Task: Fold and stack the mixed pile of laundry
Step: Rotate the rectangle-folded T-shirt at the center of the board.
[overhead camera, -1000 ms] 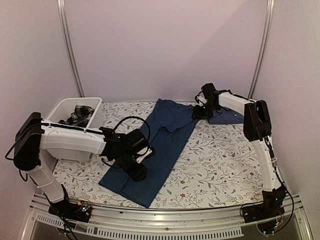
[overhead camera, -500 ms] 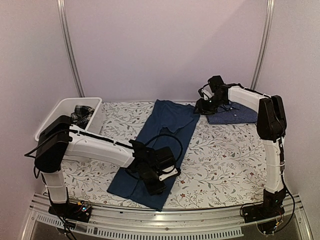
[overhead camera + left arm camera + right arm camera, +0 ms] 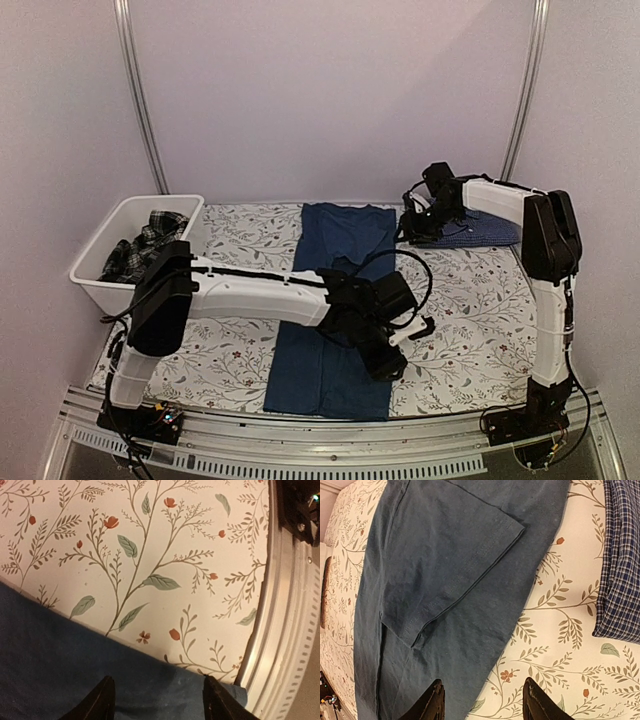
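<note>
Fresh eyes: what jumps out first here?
The plain dark blue T-shirt lies as a long strip down the middle of the floral-print tablecloth. The left gripper, open, is at its near right corner; the right gripper, open, is beside the blue-and-white check shirt, far right.

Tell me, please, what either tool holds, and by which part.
Nothing visibly gripped. The left tool is open over the dark blue T-shirt, at its near corner; the right tool is open over its edge.
</note>
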Robot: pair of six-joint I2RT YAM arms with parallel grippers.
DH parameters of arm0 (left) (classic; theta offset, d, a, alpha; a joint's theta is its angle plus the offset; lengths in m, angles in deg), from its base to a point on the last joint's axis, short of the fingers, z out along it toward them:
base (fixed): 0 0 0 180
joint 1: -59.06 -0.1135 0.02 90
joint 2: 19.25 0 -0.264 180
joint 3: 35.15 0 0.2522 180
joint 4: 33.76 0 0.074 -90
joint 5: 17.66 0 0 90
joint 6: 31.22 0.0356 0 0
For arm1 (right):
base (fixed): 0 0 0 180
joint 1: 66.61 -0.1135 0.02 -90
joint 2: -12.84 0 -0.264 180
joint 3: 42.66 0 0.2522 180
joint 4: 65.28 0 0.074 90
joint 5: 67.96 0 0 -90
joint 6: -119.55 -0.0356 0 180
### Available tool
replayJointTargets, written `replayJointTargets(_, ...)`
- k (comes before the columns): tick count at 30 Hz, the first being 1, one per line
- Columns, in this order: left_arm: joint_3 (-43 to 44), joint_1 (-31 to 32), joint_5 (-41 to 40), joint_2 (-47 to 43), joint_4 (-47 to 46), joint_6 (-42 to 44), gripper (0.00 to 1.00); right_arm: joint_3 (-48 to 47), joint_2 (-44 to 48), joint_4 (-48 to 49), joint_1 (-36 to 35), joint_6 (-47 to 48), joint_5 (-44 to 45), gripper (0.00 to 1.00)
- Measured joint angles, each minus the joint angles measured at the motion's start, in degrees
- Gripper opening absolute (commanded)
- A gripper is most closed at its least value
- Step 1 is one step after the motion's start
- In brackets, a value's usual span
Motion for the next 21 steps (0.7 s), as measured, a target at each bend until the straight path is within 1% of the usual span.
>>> replayJointTargets(2,-2.8,-0.5,0.44,-3.13,-0.81,-0.9,0.63,0.87,1.16,0.02,-0.02,-0.09,-1.01,0.52)
replayJointTargets(5,-11.56,-3.1,1.25,-11.98,-2.82,-3.19,0.63,2.01,2.93,0.04,-0.5,-0.5,-2.56,0.51)
replayJointTargets(8,-19.06,-9.79,2.12,-21.62,-5.03,-6.08,0.62,2.86,4.31,0.17,-2.08,-1.2,-3.69,0.49)
replayJointTargets(11,-22.03,-18.64,1.55,-26.49,-7.54,-8.48,0.59,3.91,4.72,1.01,-4.92,-1.95,-3.89,0.45)
replayJointTargets(13,-22.25,-23.82,0.52,-26.36,-8.59,-9.57,0.56,5.29,4.72,1.66,-7.1,-2.34,-3.91,0.44)
replayJointTargets(15,-22.34,-27.63,-0.15,-24.85,-9.01,-10.62,0.55,6.99,4.68,1.75,-9.05,-2.97,-3.91,0.43)
replayJointTargets(18,-22.34,-30.62,-0.9,-20.9,-9.16,-11.96,0.54,7.91,4.04,1.79,-10.95,-3.67,-3.87,0.42)
replayJointTargets(21,-22.16,-31.67,-1.07,-16.46,-9.14,-13.16,0.52,7.87,2.56,2.16,-10.97,-3.69,-3.34,0.42)
